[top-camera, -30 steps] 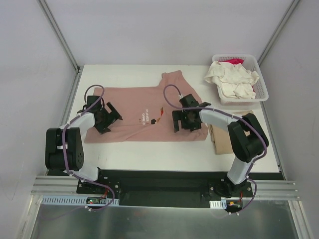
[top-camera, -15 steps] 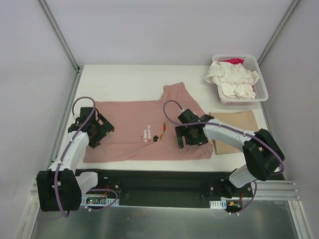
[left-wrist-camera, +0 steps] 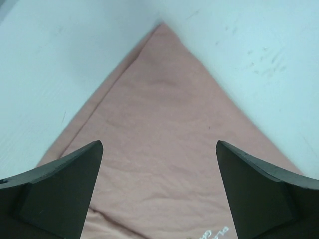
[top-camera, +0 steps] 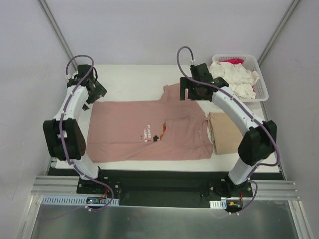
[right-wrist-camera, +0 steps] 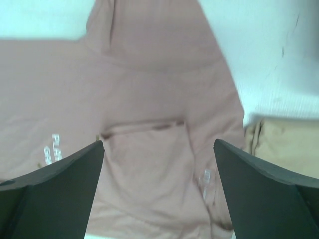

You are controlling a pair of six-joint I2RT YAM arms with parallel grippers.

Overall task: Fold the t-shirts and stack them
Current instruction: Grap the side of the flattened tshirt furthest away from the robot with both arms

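pink t-shirt [top-camera: 119, 129] flat on table [top-camera: 134, 79] | beneath both jaws, apart | left jaws released | right jaws released

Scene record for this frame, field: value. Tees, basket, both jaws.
pink tee: spread out on the table, print up
tan tee: folded, on the table by the pink tee's right edge
basket: far right corner of the table
cream tee: crumpled in the basket
magenta tee: in the basket, mostly hidden under the cream tee
left jaws: open, empty, over the pink tee's far left corner
right jaws: open, empty, over the pink tee's far right sleeve
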